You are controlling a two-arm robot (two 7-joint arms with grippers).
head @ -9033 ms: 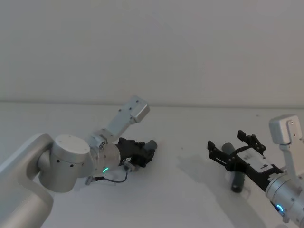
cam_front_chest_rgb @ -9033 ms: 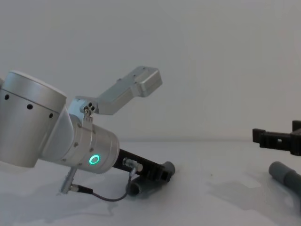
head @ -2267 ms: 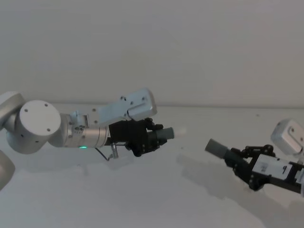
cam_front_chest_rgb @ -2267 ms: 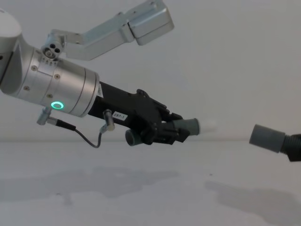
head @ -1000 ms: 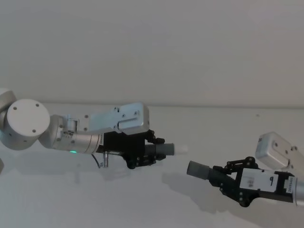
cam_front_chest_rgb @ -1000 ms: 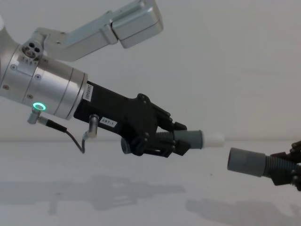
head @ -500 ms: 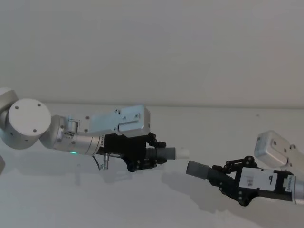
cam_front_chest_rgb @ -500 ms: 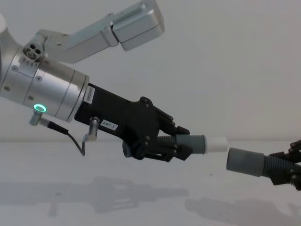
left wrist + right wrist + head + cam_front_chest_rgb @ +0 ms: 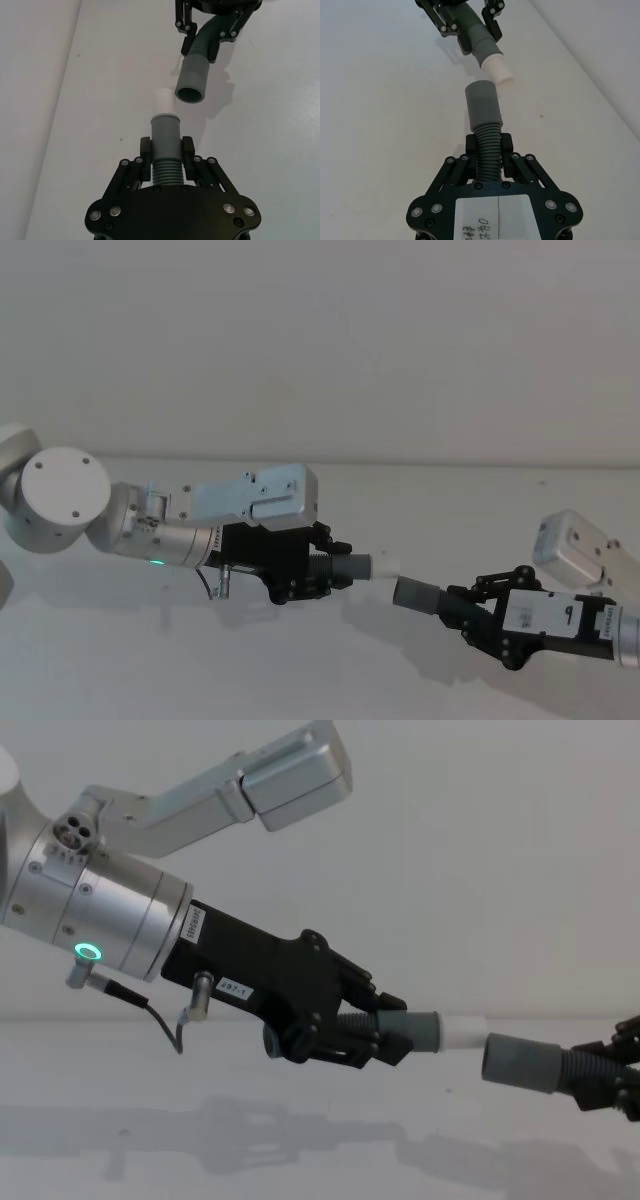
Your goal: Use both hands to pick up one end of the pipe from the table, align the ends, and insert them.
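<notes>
Aloft, left hand [image 9: 322, 572] clamped on the white-tipped piece [image 9: 352, 566], right hand [image 9: 466, 612] clamped on the wide-mouthed piece [image 9: 414, 594], rims just apart.

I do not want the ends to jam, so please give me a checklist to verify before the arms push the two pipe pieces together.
1. Left gripper shut on the white-tipped piece: ok.
2. Right gripper shut on the wide-mouthed piece: ok.
3. Both pieces clear of the table: ok.
4. White tip centred on the open mouth: not ok, it sits to one side.
5. That mouth unblocked: ok.
</notes>
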